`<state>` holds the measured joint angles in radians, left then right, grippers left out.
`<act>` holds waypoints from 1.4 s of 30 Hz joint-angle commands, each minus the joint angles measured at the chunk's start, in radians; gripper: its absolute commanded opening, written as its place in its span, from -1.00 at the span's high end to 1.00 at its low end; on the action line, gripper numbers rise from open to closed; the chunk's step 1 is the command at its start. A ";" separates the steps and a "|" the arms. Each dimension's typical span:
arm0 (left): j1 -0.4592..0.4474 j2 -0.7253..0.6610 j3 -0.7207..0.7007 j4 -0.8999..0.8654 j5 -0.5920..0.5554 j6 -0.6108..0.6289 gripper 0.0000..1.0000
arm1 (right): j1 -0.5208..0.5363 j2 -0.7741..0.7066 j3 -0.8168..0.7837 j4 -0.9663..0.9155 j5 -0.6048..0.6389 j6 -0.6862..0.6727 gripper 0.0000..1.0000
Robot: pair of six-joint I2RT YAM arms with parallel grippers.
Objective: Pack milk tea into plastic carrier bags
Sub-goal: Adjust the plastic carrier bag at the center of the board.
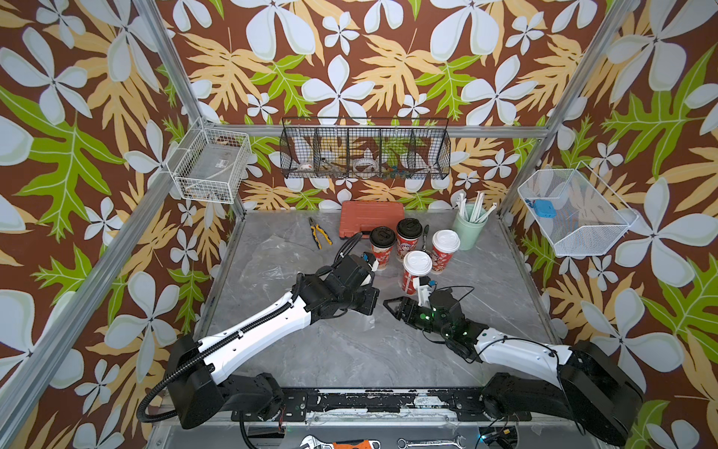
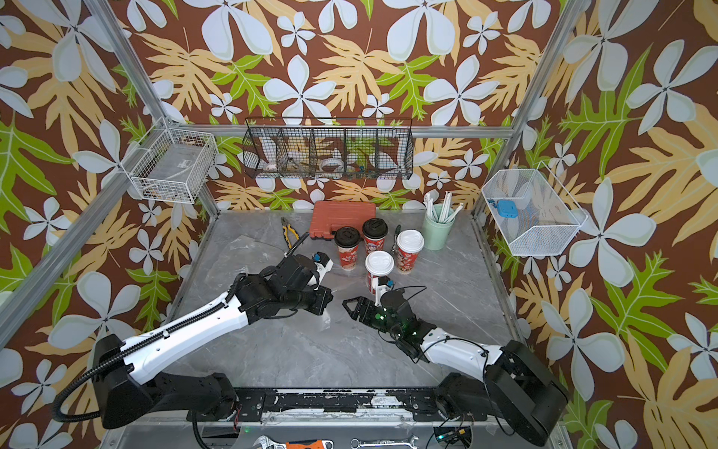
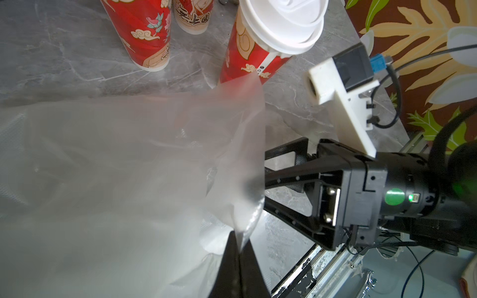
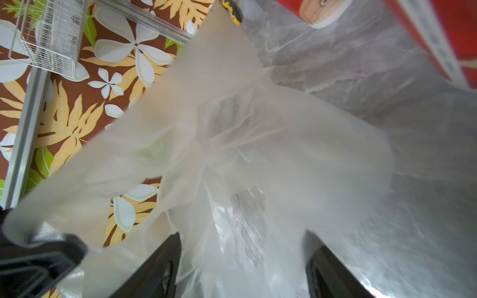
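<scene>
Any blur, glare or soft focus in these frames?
Left wrist view: the plastic carrier bag is soft and hazy near the lens; the white-lidded cup behind is sharper. Right wrist view: bag smeared, glints on its folds. Top views: sharp, evenly lit, but the bag barely shows against the grey table.

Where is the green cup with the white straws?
In both top views the green cup stands at the back right of the table, just behind a white-lidded red cup and right of the red case.

The plastic bag (image 4: 258, 144) blurs across the right wrist view, where a red cup (image 4: 458, 28) is cut off.
</scene>
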<state>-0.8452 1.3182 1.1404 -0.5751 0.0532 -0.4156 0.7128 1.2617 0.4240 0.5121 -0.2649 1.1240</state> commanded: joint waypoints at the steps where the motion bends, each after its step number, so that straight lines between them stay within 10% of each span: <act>1: 0.008 -0.012 0.003 0.024 -0.002 -0.007 1.00 | 0.005 0.053 0.030 0.099 -0.028 0.048 -0.36; 19: 0.039 -0.072 0.011 0.041 -0.036 -0.023 1.00 | 0.037 0.067 0.129 -0.218 0.068 0.004 -0.17; 29: 0.040 -0.103 0.081 0.013 -0.053 -0.038 1.00 | 0.037 -0.027 0.269 -0.367 0.068 -0.084 0.97; 42: 0.041 -0.236 0.042 0.016 -0.152 -0.127 1.00 | 0.037 -0.061 0.654 -0.828 0.099 -0.260 1.00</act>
<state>-0.8062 1.0969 1.2083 -0.5640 -0.0673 -0.5056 0.7483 1.1950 1.0546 -0.2039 -0.1585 0.9039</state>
